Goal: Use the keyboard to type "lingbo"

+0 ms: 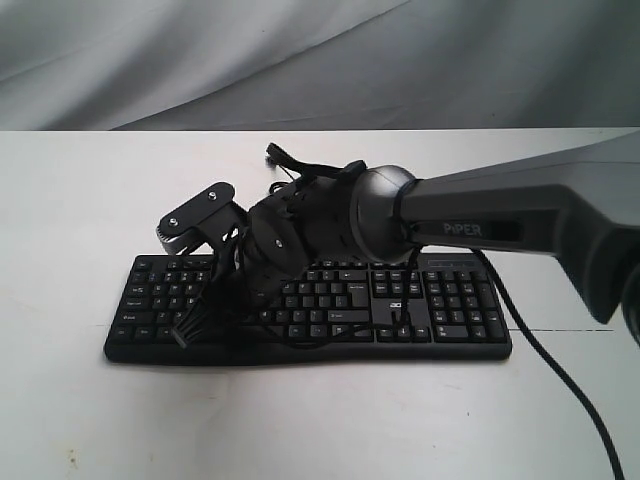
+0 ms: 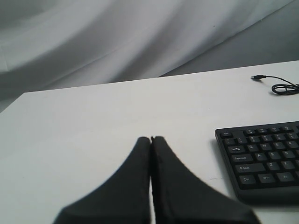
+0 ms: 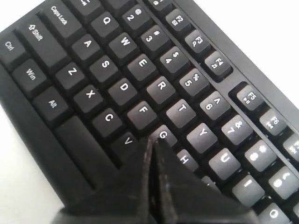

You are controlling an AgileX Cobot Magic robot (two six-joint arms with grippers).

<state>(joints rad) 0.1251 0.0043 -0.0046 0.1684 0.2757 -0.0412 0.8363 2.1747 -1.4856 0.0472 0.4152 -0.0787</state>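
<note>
Pressing G, likely the fourth letter of "lingbo"

The right claw (image 3: 153, 142), shut tight and empty, had its tip at the G key (image 3: 164, 134) of the keyboard (image 3: 117, 60), which lay flat on the desk (image 2: 93, 121). B probably came next, calling for a short shift toward the space bar (image 3: 86, 149). The left claw (image 2: 151, 140), closed and empty, hovered beside the keyboard's Ctrl end.
</note>
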